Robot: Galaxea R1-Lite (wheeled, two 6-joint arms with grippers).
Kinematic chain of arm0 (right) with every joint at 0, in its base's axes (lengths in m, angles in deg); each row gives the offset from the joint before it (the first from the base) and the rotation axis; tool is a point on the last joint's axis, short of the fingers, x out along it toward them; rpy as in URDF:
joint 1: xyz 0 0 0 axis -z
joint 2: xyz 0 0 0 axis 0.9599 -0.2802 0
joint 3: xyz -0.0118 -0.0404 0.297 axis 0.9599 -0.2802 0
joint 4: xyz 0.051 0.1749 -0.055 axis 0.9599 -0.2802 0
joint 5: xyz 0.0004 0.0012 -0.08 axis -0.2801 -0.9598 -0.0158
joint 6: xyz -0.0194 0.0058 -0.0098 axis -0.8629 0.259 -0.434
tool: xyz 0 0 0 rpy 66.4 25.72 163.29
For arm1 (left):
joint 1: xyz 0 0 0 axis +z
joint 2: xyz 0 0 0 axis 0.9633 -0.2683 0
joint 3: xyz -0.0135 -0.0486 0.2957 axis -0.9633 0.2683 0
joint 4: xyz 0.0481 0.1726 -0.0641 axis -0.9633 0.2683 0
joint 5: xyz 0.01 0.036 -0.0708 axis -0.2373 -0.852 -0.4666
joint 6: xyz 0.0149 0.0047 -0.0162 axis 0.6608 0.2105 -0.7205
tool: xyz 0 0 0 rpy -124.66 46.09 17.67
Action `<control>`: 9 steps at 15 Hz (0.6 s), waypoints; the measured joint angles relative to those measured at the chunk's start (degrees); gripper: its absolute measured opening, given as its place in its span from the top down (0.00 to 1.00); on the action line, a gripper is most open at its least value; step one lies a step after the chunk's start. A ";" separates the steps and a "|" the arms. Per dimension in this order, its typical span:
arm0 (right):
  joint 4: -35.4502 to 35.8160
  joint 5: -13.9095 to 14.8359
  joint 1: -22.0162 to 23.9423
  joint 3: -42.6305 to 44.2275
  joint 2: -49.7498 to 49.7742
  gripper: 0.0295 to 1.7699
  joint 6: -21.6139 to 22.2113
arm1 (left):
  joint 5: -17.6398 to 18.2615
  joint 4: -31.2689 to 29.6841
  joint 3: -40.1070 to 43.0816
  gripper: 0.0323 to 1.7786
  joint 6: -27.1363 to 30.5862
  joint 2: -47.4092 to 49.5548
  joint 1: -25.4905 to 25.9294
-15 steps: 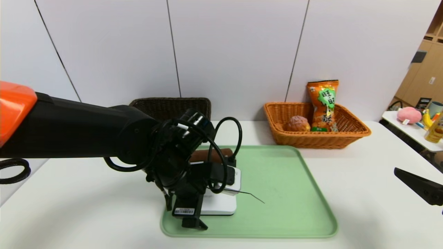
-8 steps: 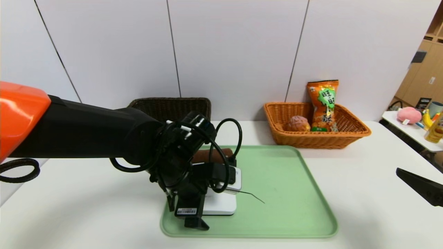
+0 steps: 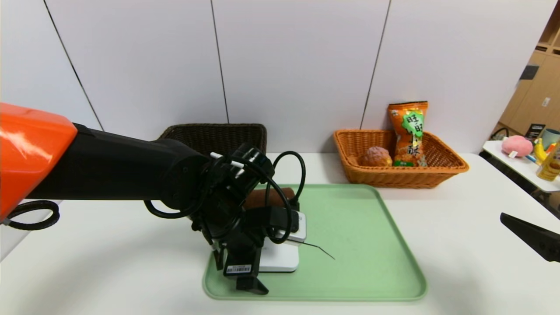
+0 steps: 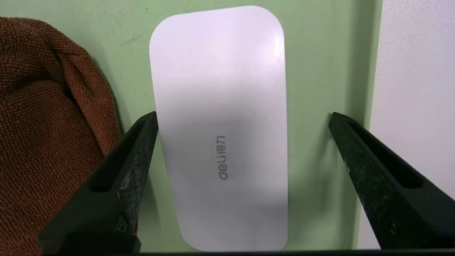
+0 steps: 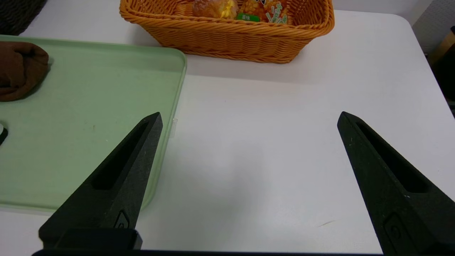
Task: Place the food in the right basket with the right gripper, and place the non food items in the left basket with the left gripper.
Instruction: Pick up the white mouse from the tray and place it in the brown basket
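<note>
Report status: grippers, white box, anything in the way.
Left gripper open, straddling white box on green tray. Right gripper open, parked over table. Brown towel beside one finger; box not gripped.

free: tray's (image 3: 372, 245) right half; blocked: towel (image 4: 46, 135) just beside box (image 4: 220, 117)

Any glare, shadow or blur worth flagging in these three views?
Head view: glare on the left arm's orange casing. Left wrist view: the open left gripper shades the near half of the white box. Right wrist view: soft shadow under the orange basket; no visible blur.
</note>
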 joint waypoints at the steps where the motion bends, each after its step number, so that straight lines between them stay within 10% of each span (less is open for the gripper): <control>1: 0.00 -0.02 0.00 0.00 -0.04 0.04 0.02 | -0.01 0.00 -0.04 0.05 -0.01 -0.04 0.11; 9: -0.09 -0.61 0.00 0.00 -0.11 0.04 0.00 | -0.12 0.06 0.13 0.44 0.05 0.00 0.61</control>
